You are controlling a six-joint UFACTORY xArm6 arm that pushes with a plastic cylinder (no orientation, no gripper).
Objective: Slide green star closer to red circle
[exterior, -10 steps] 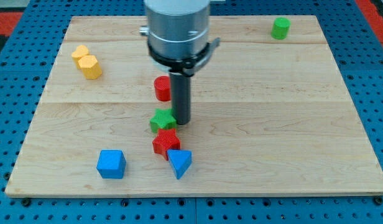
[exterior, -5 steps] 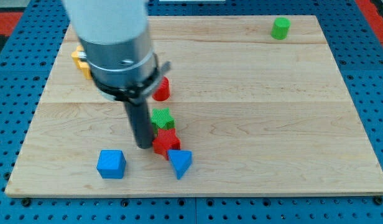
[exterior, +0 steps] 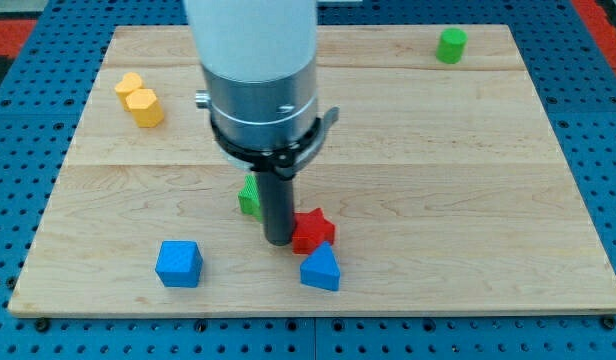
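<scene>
Green star (exterior: pixel 249 195): only a sliver shows, bright green, ridged side face, left edge with a point; the rest sits behind the rod. Lies near the middle of the surface (exterior: pixel 468 200), slightly toward the view's bottom, just left of the rod.
Red circle: not visible; the arm's body covers the area above the green star, so cannot tell where it is.
My tip (exterior: pixel 278 241): lower end of the straight dark rod, down at the surface, just below and right of the green star, touching or nearly touching the left side of the red star (exterior: pixel 314 231).
End effector: plain rod, no jaws, nothing to open or close, holds nothing.
Red star: one, just right of my tip, five points readable.
Blue triangle (exterior: pixel 321 270): one, wedge shape, directly below the red star, touching or just beside it.
Blue cube (exterior: pixel 178 263): one, toward the view's bottom left, well apart from the cluster.
Yellow blocks (exterior: pixel 139 99): a heart and a hexagon, two separate pieces close together, view's upper left.
Green cylinder (exterior: pixel 450 45): one, view's top right, far from everything else.
Count by colour: green two, red one visible, blue two, yellow one cluster.
Surface: pale wooden board on a blue pegboard (exterior: pixel 28 120).
</scene>
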